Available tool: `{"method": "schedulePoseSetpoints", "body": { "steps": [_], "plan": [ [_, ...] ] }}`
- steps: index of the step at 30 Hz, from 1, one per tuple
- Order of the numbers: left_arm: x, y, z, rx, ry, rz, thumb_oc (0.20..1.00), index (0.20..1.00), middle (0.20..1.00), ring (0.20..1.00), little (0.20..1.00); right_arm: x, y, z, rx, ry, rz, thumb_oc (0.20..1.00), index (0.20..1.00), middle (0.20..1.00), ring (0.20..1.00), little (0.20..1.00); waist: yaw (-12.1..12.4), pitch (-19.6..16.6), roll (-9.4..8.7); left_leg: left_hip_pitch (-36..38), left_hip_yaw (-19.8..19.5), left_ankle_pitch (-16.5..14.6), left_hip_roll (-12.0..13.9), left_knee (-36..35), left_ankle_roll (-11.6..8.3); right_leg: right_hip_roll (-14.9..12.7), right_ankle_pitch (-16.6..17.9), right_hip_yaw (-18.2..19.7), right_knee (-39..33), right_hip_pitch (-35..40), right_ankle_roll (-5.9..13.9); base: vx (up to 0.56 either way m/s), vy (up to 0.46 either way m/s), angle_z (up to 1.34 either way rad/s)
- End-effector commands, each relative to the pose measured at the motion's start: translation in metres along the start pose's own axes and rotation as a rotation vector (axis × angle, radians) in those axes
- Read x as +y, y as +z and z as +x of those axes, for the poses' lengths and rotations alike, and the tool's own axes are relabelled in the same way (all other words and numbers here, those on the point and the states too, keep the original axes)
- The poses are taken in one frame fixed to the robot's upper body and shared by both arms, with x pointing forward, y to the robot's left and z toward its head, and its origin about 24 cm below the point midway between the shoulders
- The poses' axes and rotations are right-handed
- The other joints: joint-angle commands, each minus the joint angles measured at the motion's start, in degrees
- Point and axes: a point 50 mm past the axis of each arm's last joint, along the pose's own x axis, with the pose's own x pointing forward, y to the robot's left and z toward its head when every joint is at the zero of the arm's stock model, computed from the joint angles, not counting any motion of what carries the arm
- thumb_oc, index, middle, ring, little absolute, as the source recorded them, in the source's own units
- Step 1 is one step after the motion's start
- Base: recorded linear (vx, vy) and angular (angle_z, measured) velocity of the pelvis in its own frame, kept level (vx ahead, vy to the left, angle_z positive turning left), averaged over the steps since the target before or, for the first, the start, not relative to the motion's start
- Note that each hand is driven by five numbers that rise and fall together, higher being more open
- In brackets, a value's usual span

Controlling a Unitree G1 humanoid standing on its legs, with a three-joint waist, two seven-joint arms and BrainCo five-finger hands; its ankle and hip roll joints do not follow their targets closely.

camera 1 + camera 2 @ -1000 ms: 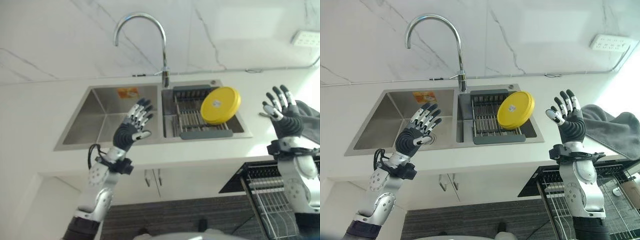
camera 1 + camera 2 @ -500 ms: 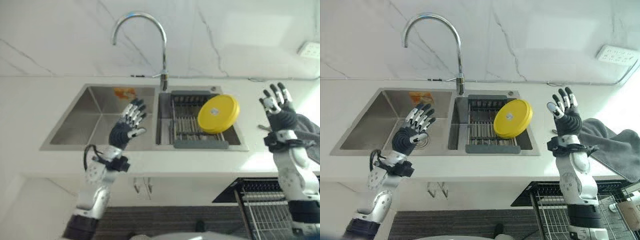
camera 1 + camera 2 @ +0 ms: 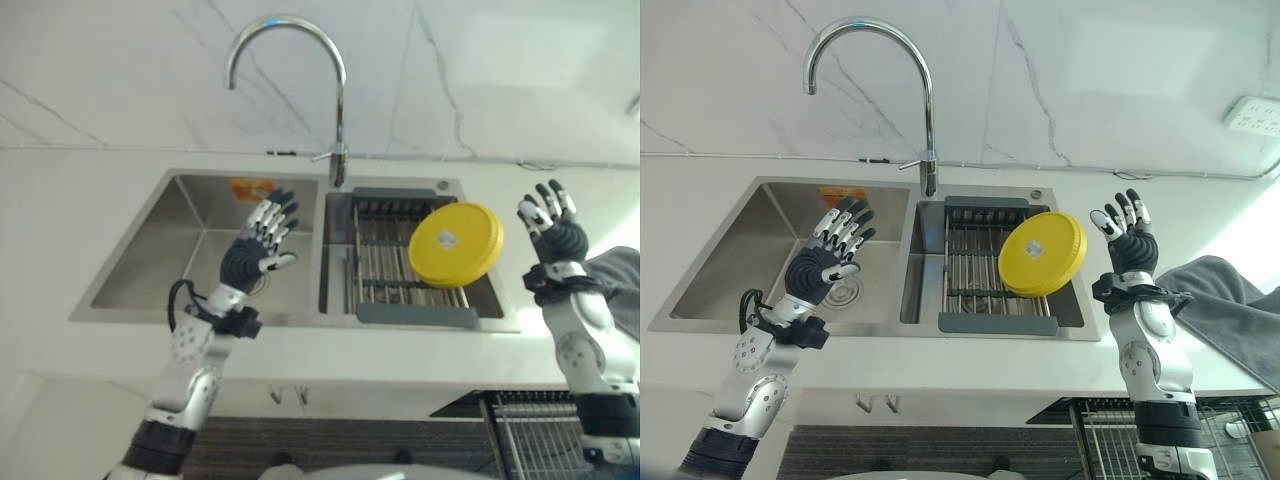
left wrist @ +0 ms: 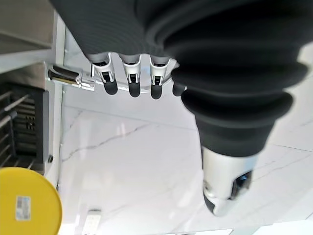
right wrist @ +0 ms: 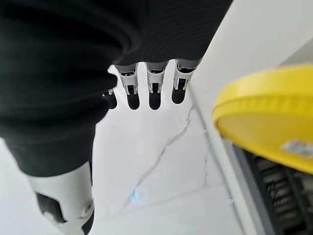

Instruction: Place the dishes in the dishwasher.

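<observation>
A round yellow plate (image 3: 1042, 254) leans on edge in the dark drying rack (image 3: 985, 285) inside the right basin of the steel sink (image 3: 205, 245). It also shows in the wrist views as the yellow plate (image 4: 27, 203) and the yellow plate (image 5: 266, 117). My left hand (image 3: 825, 262) is raised over the left basin with fingers straight, holding nothing. To the right of the plate my right hand (image 3: 1127, 245) is lifted above the counter, fingers spread, empty and apart from the plate.
A curved chrome tap (image 3: 880, 75) rises behind the sink. A grey cloth (image 3: 1230, 300) lies on the white counter at the right. The wire rack of the dishwasher (image 3: 1120, 435) shows below the counter at the lower right. A wall socket (image 3: 1257, 112) sits at far right.
The camera has shifted, so the sink sits lower in the picture. Both hands stay raised and open, with the right hand a little nearer the plate.
</observation>
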Motion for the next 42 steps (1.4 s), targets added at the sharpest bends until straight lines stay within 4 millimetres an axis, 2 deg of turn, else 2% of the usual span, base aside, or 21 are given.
{"method": "schedulePoseSetpoints", "body": {
  "steps": [1, 13, 20, 24, 33, 42],
  "plan": [
    [-0.008, 0.026, 0.013, -0.135, -0.058, 0.047, 1.000, 1.000, 1.000, 1.000, 1.000, 0.006, 0.038, 0.015, -0.138, 0.018, -0.065, 1.000, 1.000, 1.000, 1.000, 1.000, 0.9, -0.9, 1.95, 1.6, 0.1, -3.7, 5.2, 0.4, -1.69, -2.5, -3.5, -2.0, 0.0, 0.9, 3.33, 0.04, -0.011, -0.01],
    [-0.005, 0.024, 0.010, -0.114, -0.046, 0.042, 1.000, 1.000, 1.000, 1.000, 1.000, -0.015, 0.036, 0.024, -0.084, -0.088, -0.136, 1.000, 1.000, 1.000, 1.000, 1.000, 1.5, -1.4, 1.94, 2.1, -0.1, -4.2, 5.4, 0.4, -1.80, -2.4, -3.5, -2.1, 0.0, 1.2, 3.15, 0.01, -0.005, 0.00],
    [-0.005, 0.023, 0.012, -0.109, -0.053, 0.034, 1.000, 1.000, 1.000, 1.000, 1.000, -0.029, 0.012, 0.028, 0.094, -0.107, -0.133, 1.000, 1.000, 1.000, 1.000, 1.000, 1.8, -1.6, 1.79, 2.2, 0.0, -4.0, 5.5, 0.4, -2.07, -2.2, -3.6, -2.4, 0.0, 1.2, 3.00, 0.00, 0.000, 0.00],
    [-0.005, 0.022, 0.013, -0.100, -0.063, 0.029, 1.000, 1.000, 1.000, 1.000, 1.000, -0.033, 0.005, 0.031, 0.152, -0.101, -0.094, 1.000, 1.000, 1.000, 1.000, 1.000, 2.1, -1.7, 1.70, 2.4, -0.1, -4.1, 5.5, 0.4, -2.11, -2.1, -3.6, -2.7, 0.0, 1.4, 2.95, 0.00, 0.000, 0.00],
    [-0.004, 0.022, 0.015, -0.094, -0.063, 0.024, 1.000, 1.000, 1.000, 1.000, 1.000, -0.032, -0.003, 0.036, 0.218, -0.086, -0.024, 1.000, 1.000, 1.000, 1.000, 1.000, 2.4, -1.7, 1.80, 2.6, -0.4, -4.1, 5.3, 0.4, -2.21, -2.2, -3.5, -3.0, 0.0, 1.6, 2.93, 0.00, 0.003, 0.02],
    [-0.005, 0.021, 0.017, -0.088, -0.067, 0.024, 1.000, 1.000, 1.000, 1.000, 1.000, -0.026, -0.003, 0.040, 0.235, -0.052, -0.028, 1.000, 1.000, 1.000, 1.000, 1.000, 2.6, -1.7, 1.68, 2.7, -0.4, -4.0, 5.3, 0.4, -2.24, -2.1, -3.5, -3.2, 0.0, 1.6, 2.82, 0.00, 0.000, 0.00]
  ]
}}
